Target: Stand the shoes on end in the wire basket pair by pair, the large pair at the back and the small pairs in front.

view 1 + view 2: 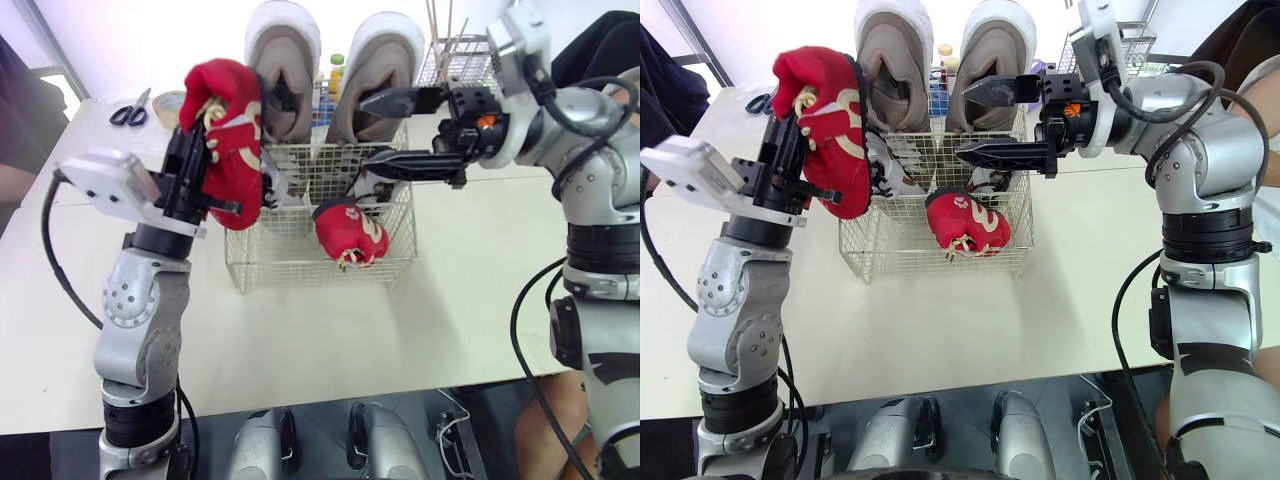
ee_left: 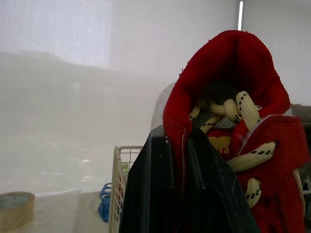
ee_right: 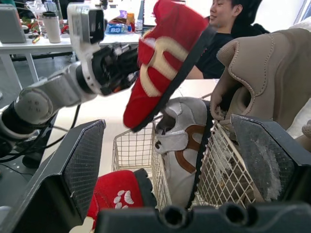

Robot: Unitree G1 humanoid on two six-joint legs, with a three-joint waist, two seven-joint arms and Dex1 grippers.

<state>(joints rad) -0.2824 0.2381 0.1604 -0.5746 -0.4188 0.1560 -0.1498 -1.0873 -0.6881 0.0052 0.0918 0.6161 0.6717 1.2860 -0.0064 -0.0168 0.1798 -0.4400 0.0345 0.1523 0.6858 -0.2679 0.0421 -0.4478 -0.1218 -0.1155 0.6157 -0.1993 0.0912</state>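
Note:
A wire basket [image 1: 300, 262] stands mid-table. The large beige pair [image 1: 285, 70] [image 1: 378, 75] stands on end at its back. A small white shoe with brown trim [image 3: 182, 145] stands upright inside the basket. One small red shoe [image 1: 350, 232] lies at the basket's front right. My left gripper [image 1: 200, 150] is shut on the collar of the other red shoe [image 1: 232, 135] and holds it above the basket's left edge. My right gripper [image 1: 367, 130] hangs open over the basket's right half, just in front of the beige shoe, with nothing between its fingers [image 3: 77, 165].
Scissors [image 1: 130, 112] and a tape roll [image 1: 168, 103] lie at the back left. Bottles [image 1: 336, 70] stand behind the basket, and a second wire rack with sticks [image 1: 455, 55] stands at the back right. A person [image 3: 228, 29] sits beyond the table's left side.

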